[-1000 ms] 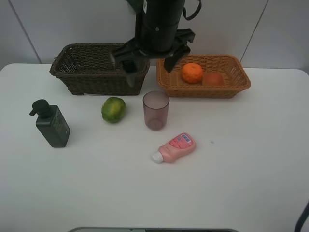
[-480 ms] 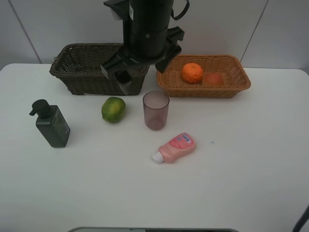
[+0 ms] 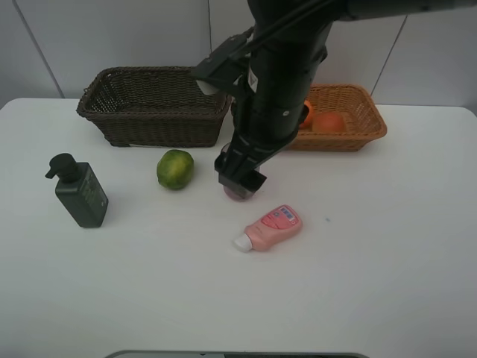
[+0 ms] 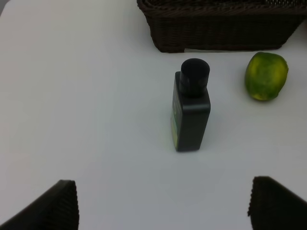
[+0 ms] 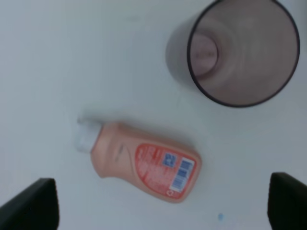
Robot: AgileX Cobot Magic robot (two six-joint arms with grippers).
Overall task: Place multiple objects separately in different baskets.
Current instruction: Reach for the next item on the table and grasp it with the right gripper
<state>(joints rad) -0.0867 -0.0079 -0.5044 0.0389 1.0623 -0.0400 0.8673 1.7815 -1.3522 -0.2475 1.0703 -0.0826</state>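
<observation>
White table carries a dark brown basket far left and a tan basket far right holding an orange and a peach. Nearer stand a pump bottle at the left, a green fruit and a cup mid-table, with a pink bottle lying just nearer. The right claw hangs spread and empty over the cup; the left claw, also spread and empty, faces the pump bottle.

Below me lay a white table. A tiny blue speck sat on it at about four o'clock from the middle. At twelve o'clock stood a pale panelled wall with thin dark seams.
</observation>
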